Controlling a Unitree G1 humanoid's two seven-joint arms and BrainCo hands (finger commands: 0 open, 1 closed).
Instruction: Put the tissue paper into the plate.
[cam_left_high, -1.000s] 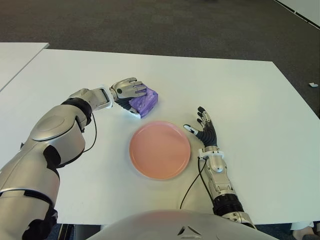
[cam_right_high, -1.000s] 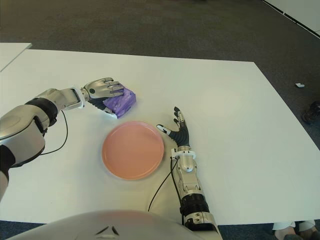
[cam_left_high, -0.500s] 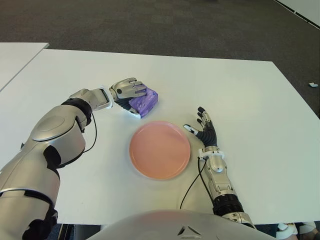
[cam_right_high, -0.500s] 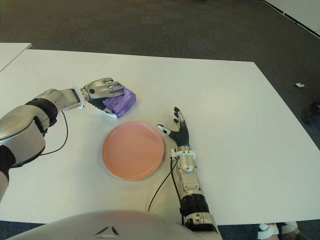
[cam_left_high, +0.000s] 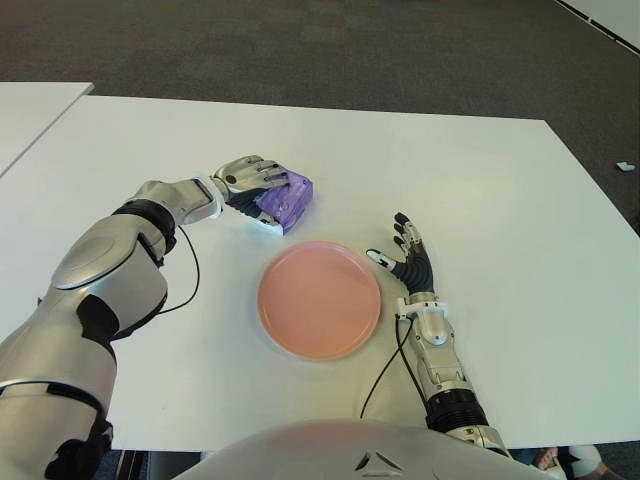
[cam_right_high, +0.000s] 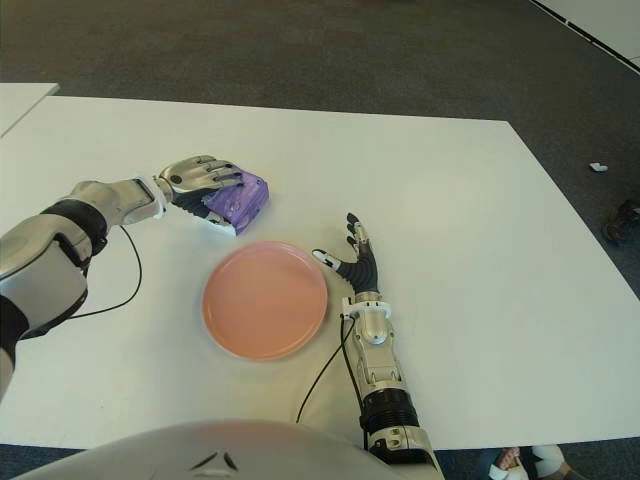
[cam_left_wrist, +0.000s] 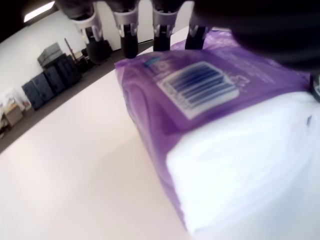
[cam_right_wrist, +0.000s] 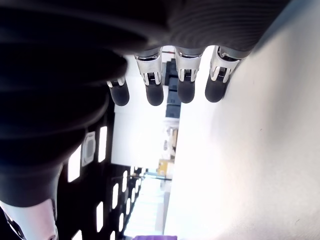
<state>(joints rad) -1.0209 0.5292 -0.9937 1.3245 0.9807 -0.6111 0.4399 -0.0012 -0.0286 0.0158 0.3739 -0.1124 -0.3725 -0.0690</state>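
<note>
Since the earlier frames, the left hand (cam_left_high: 250, 178) and the tissue pack (cam_left_high: 284, 200) under it are seen shifted slightly, a little farther from the pink plate (cam_left_high: 320, 298) and up the view, with the wrist rotated so that the forearm runs at a flatter angle; the plate and the right hand (cam_left_high: 405, 262) are unchanged. The left hand is open, so the grasp and the carry to the plate are still to be done; whether the pack has cleared the white table (cam_left_high: 480, 200) cannot be told. The pack is beyond the plate's far-left rim, close to it but apart. The left fingers (cam_left_wrist: 127, 30) are stretched out over the pack's top, with their dark tips shown along its far edge in the left wrist view. The pack is seen as a soft, rectangular block in glossy purple wrap, with a white label bearing a blue barcode on one face and white tissue showing at one end. The right hand is shown just beside the plate's right rim, with its fingers spread and nothing held.
</note>
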